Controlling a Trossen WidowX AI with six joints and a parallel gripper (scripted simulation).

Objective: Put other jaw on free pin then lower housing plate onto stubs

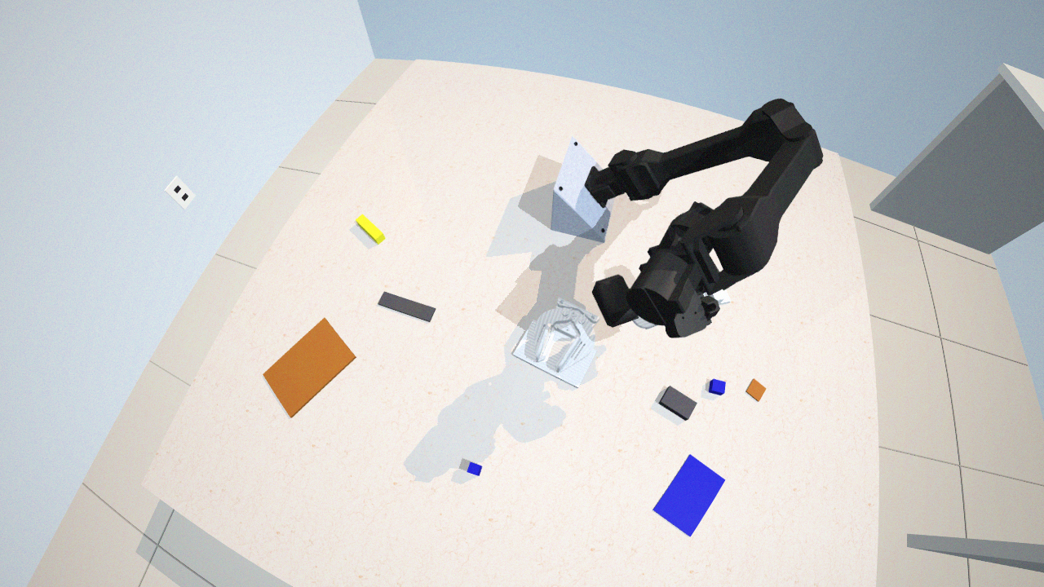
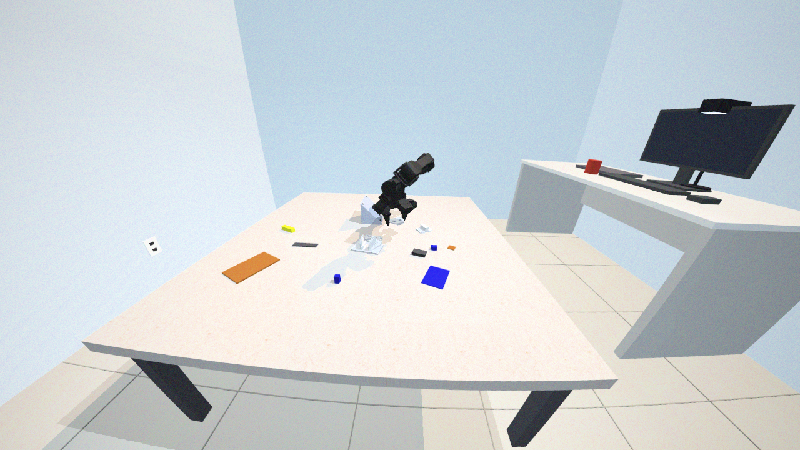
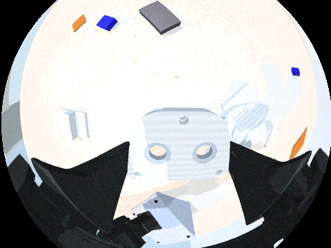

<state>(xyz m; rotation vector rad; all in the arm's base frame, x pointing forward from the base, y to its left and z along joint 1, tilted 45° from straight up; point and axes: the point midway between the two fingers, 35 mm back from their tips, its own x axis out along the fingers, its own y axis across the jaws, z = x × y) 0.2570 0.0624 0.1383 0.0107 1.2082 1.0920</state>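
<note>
My gripper [image 1: 646, 321] [image 2: 396, 220] [image 3: 178, 147] is shut on the white housing plate [image 1: 643, 324] [image 2: 396, 221] [image 3: 183, 138], one finger at each side edge. The plate has two large round holes and is held above the table, to the right of and behind the white base [image 1: 573, 379] [image 2: 375, 251] [image 3: 241, 96] in the top view. Two white jaws [image 1: 541, 344] show on the base, their arms pointing toward its front edge. The gear teeth, pins and stubs are too small and pale to tell whether the teeth mesh. In the wrist view, the plate's edge partly overlaps the base assembly.
A small white stand [image 2: 424, 228] [image 3: 77, 124] is right of the plate in the exterior view. A grey-blue wedge [image 1: 580, 222] [image 2: 369, 212] [image 3: 172, 213] carries the arm's mount. A dark block [image 1: 677, 403] [image 3: 160, 16], blue cube [image 1: 716, 386] and orange tile [image 1: 755, 390] lie right of the base.
</note>
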